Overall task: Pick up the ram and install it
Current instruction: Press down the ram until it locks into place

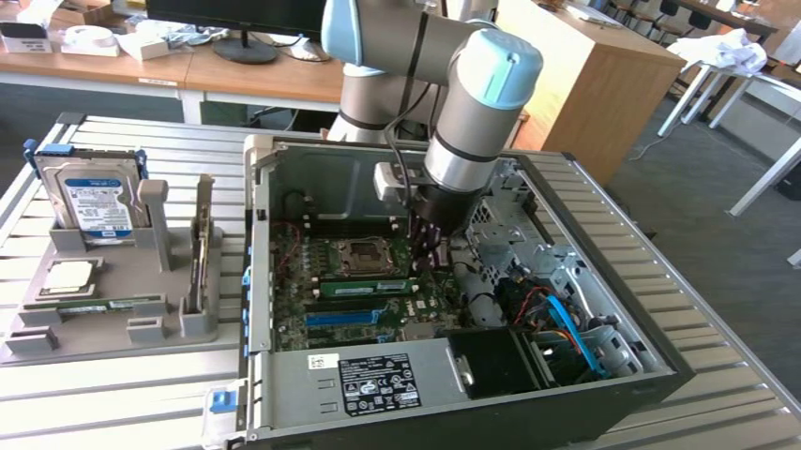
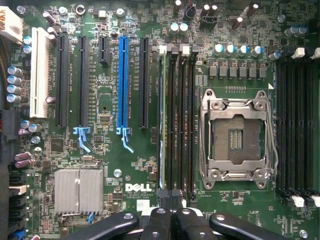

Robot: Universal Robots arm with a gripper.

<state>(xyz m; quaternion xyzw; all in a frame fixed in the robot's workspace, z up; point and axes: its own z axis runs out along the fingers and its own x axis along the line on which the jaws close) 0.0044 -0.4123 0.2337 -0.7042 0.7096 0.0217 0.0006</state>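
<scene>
The ram (image 1: 364,285) is a thin green stick standing on edge in a memory slot of the motherboard (image 1: 328,330), inside the open computer case (image 1: 375,394). Seen from the wrist, the ram (image 2: 160,120) runs edge-on along the slot nearest the expansion slots. My gripper (image 1: 426,255) reaches down into the case at the stick's end on the exterior view's right. Its black fingers (image 2: 159,220) are shut together, with the tips (image 2: 170,196) right over that end of the stick. Whether they touch it is hidden.
An empty processor socket (image 2: 237,135) sits beside the memory slots, and a blue slot strip (image 2: 122,80) lies on the other side. On the table outside the case, a grey holder (image 1: 75,330) carries another green stick (image 1: 94,303), a silvery chip (image 1: 69,274) and a hard drive (image 1: 94,202).
</scene>
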